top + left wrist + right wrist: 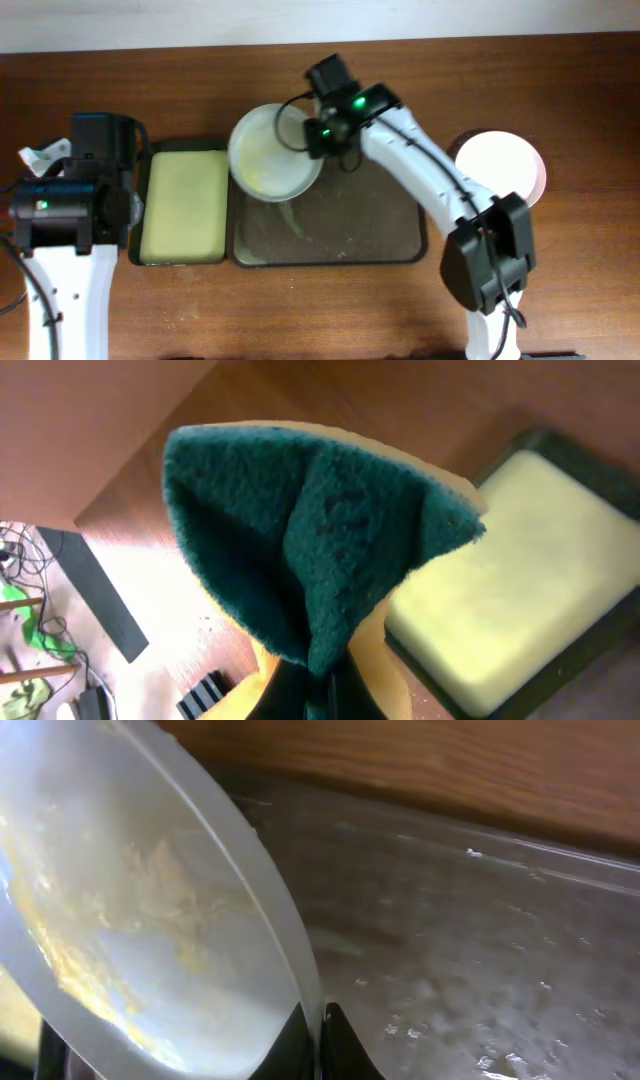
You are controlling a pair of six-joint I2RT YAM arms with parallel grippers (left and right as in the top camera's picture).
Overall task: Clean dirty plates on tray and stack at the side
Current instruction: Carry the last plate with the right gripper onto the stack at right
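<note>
Sponge (310,530): left wrist view; folded, green scouring face toward the lens, yellow backing at its edges.
Left pincer (320,685): clenched on the sponge's lower end.
Small black tray (590,460): behind the sponge, carrying a pale yellow pad (500,590).
Plate (150,920): right wrist view; tilted slightly, yellow smears across its face.
Right pincer (315,1040): clamped on the plate's rim.
Tray (480,950): wet and streaky beneath the plate; contact cannot be told.
Overhead, plate (270,155): over the tray's (380,230) far-left corner, face turned up, right pincer (318,138) on its right rim.
Tray axis: long side runs left to right across the desk (300,310).
Side plate (500,165): on the desk, right of the tray; count unclear.
</note>
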